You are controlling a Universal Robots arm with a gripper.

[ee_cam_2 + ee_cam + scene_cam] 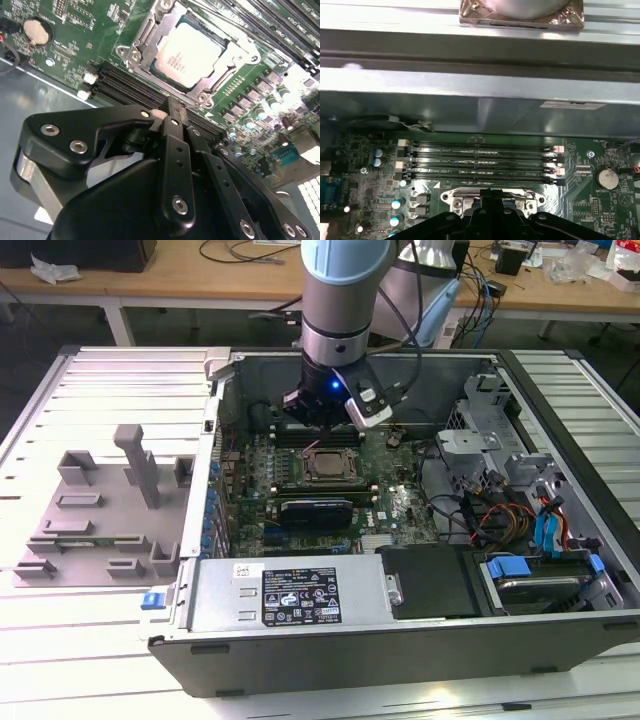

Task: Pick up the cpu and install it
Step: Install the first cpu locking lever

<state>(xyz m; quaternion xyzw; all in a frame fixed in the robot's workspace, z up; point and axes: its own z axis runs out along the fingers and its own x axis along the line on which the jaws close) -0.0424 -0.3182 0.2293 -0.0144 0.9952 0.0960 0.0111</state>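
One cpu (192, 54) lies flat in its socket (192, 102) on the motherboard (75, 35), silver top up, framed by the metal bracket; in the exterior view it sits at the board's middle (328, 462) inside the open computer case (420, 640). My gripper (172, 107) hangs over the board just beside the socket, near the memory slots (480, 161), my jaws clenched together on nothing, apart from the cpu. To the exterior view's left, the grey tray (100, 530) rests close beside the case.
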